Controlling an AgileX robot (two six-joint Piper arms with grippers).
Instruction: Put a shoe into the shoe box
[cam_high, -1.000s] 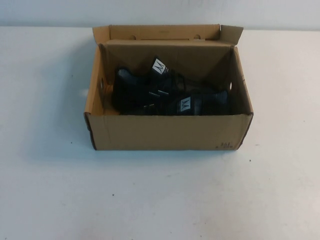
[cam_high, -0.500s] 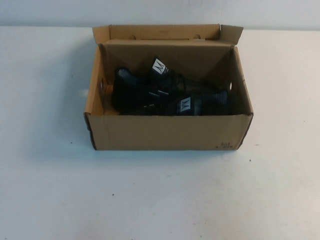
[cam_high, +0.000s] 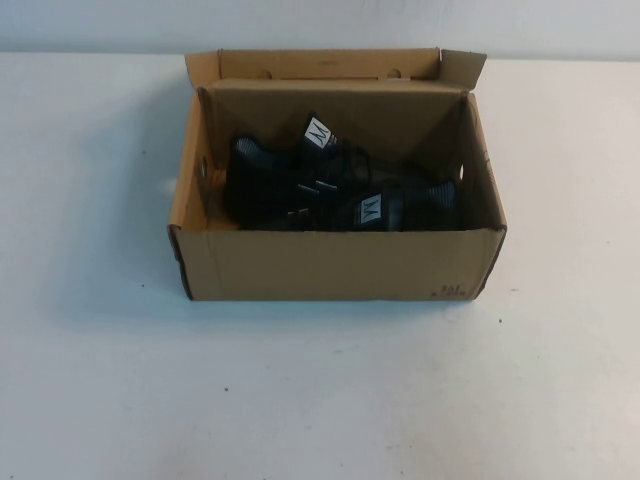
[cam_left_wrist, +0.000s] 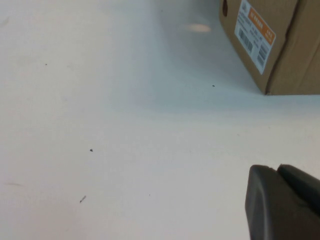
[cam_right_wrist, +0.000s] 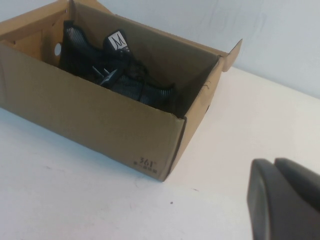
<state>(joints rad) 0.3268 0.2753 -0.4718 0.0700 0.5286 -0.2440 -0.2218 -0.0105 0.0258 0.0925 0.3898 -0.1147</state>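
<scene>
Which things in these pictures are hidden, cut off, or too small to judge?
- Left gripper: cut off by the left wrist view's corner; absent from the high view.
- Right gripper: cut off likewise in the right wrist view.
- The shoe and its mate: lower parts hidden behind the shoe box front wall, high view.
- Orange label: print too small, left wrist view.

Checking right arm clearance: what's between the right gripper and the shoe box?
Only bare white table lies between the right gripper and the shoe box, as the right wrist view shows. The left gripper is parked over the table too.
</scene>
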